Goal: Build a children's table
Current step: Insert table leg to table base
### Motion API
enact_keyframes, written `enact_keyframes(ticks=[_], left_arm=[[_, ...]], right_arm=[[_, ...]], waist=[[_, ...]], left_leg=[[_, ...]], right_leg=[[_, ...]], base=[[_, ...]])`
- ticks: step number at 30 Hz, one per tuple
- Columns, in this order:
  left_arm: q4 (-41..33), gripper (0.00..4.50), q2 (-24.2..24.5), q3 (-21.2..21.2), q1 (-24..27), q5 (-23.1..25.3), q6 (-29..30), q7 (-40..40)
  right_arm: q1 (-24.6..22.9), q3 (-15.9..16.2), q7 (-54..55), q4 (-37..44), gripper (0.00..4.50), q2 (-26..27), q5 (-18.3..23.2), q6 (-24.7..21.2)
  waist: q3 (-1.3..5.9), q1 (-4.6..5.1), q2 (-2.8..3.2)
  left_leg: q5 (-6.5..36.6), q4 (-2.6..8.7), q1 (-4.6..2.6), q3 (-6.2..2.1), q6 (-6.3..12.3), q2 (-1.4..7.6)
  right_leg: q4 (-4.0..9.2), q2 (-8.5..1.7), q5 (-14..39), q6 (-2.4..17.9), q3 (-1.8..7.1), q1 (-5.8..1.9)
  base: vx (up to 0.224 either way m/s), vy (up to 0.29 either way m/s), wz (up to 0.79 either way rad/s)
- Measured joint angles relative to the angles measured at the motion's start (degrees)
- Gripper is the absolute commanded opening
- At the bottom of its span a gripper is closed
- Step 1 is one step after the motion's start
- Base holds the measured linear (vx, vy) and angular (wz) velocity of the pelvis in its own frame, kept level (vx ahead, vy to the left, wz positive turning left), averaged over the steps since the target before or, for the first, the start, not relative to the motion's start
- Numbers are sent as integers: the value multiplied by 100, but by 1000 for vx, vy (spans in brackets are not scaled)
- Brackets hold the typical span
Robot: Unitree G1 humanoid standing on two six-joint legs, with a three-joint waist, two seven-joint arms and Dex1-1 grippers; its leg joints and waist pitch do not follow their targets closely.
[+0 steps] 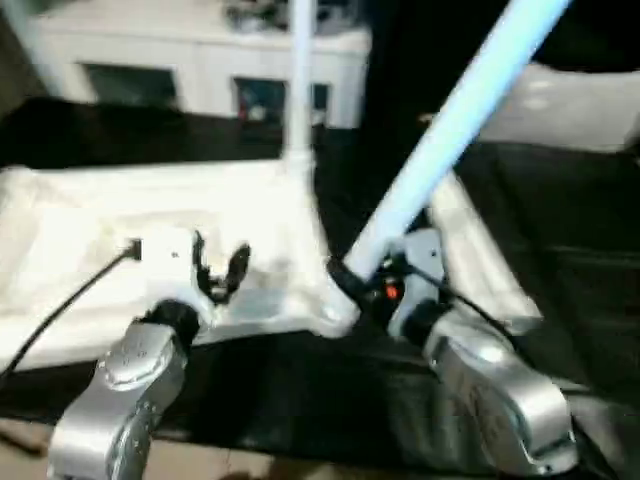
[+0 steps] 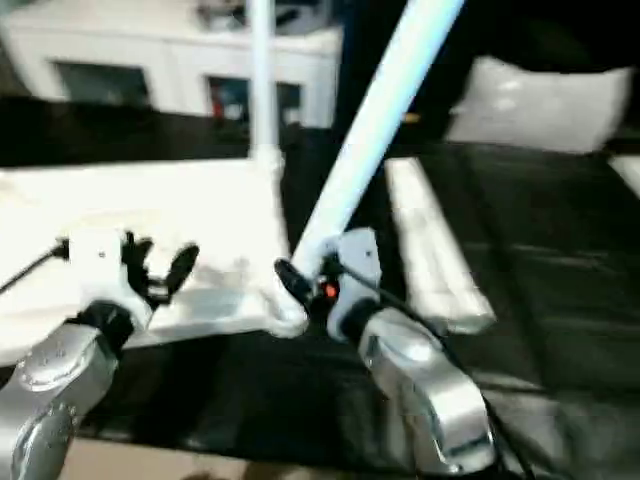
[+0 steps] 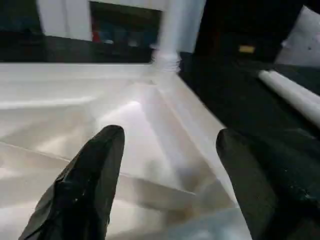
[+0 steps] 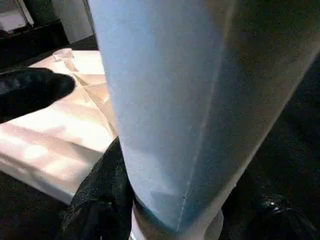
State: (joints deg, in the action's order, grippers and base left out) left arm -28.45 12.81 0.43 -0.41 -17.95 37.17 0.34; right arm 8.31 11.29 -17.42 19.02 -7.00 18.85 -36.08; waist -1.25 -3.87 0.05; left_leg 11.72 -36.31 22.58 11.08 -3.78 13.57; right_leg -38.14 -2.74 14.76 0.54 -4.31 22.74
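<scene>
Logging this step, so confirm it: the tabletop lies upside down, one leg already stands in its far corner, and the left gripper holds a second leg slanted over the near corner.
Wrong arm. The right gripper holds the slanted leg, as the left eye view shows; the left gripper is open over the tabletop, holding nothing. The rest stands: the tabletop lies upside down, and one leg stands in its far corner.

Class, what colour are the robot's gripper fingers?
Black; the left gripper's fingers show it best in the left wrist view.
</scene>
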Motion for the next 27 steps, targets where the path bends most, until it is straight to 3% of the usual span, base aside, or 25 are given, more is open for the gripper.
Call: enact_keyframes(ticks=[1,3,4,6,9,14,19,22,26,27], left_arm=[[16,339,-2,-54,39,43,28,8],[8,339,-12,-149,60,72,55,7],[-2,339,18,-145,58,113,59,9],[-1,339,189,-145,66,213,59,-25],[6,344,505,-146,68,305,59,-267],[97,366,1193,-264,-49,219,85,-1088],[536,396,2025,-588,-318,116,-198,-2432],[1135,432,2497,-855,-550,203,-675,-3453],[1672,439,2654,-1142,-851,197,-1042,-4325],[1765,421,2684,-1171,-892,201,-1113,-4430]], right_arm=[[16,-19,-1,-9,190,-28,-3,18],[-90,-55,-7,-64,190,-134,-40,22],[-99,-82,-15,-154,190,-150,-64,35],[-98,-120,-75,-176,190,-144,-47,67],[-94,-129,-234,-178,190,-103,8,91],[-16,-127,-436,-227,190,-189,73,388],[119,-163,-566,-403,190,-295,-43,649],[134,-162,-737,-417,190,-506,-31,335],[132,-154,-893,-469,190,-538,23,424],[133,-151,-921,-469,190,-536,36,464]], waist=[[-8,-33,-34],[-15,-103,-19],[-15,-130,2],[-27,-135,35],[-39,-122,56],[-50,-108,75],[-46,-112,62],[-49,-112,66],[-53,-111,72],[-53,-111,73]], left_leg=[[-5,11,56,-68,24,-85],[7,118,16,-210,27,-224],[-19,161,-7,-283,-40,-250],[-69,183,-22,-327,-131,-230],[-118,188,-57,-331,-210,-175],[-128,173,-80,-336,-157,-187],[-115,184,-114,-288,-134,-237],[-115,214,-126,-283,-133,-256],[-115,216,-132,-277,-132,-254],[-115,218,-134,-276,-132,-254]], right_leg=[[-41,26,-15,59,22,56],[-39,47,-13,67,51,73],[-39,77,-16,68,48,68],[-29,126,-16,69,45,58],[37,147,-32,75,22,13],[222,126,-191,60,52,-77],[227,68,-225,35,79,-90],[225,50,-220,28,79,-86],[211,49,-217,52,80,-84],[211,48,-217,54,79,-84]], base=[[-84,-172,-13],[-85,-157,-13],[-68,-108,-11],[-68,-83,-8],[-38,-9,-2],[-6,37,-1],[0,12,0],[0,0,0],[0,0,0],[0,0,0]])
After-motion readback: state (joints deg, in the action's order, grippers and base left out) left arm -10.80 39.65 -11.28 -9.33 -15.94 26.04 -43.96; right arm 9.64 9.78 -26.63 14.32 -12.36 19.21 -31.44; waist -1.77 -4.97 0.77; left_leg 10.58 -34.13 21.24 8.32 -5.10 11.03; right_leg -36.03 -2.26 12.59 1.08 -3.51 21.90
